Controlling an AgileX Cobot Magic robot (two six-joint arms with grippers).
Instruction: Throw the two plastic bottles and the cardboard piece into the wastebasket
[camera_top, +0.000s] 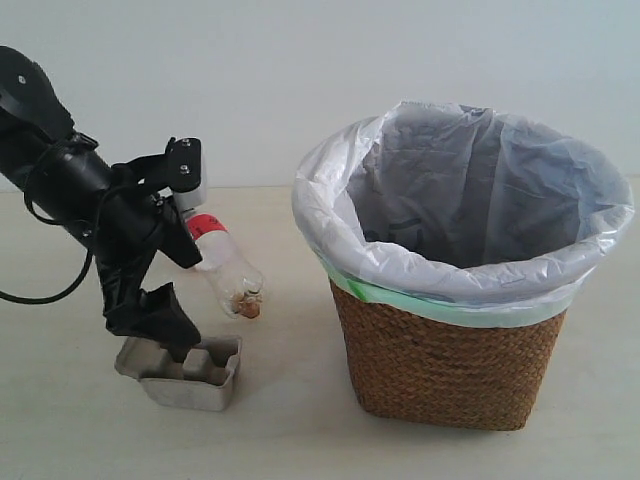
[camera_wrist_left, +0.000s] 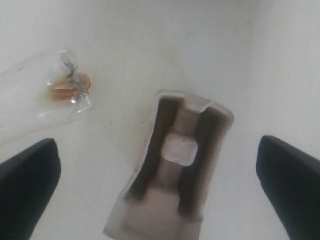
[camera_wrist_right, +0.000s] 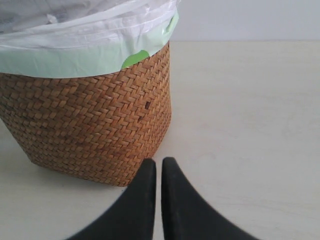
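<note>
The grey-beige cardboard piece (camera_top: 185, 372) lies on the table at the left. My left gripper (camera_top: 190, 305) hangs just over it, wide open. In the left wrist view the cardboard piece (camera_wrist_left: 172, 175) lies between the two fingers of the left gripper (camera_wrist_left: 157, 180), touching neither. The clear bottle with the red label (camera_top: 225, 265) lies just behind, its base (camera_wrist_left: 55, 97) beside one finger. The bottle with the green cap is out of view. The wicker wastebasket (camera_top: 450, 360) with its white bag stands at the right. My right gripper (camera_wrist_right: 158, 162) is shut and empty, well above the table near the wastebasket.
The pale table (camera_top: 290, 440) runs back to a plain white wall. The wastebasket's bag rim (camera_top: 330, 250) bulges out past the wicker. A black cable (camera_top: 50, 290) loops off the left arm.
</note>
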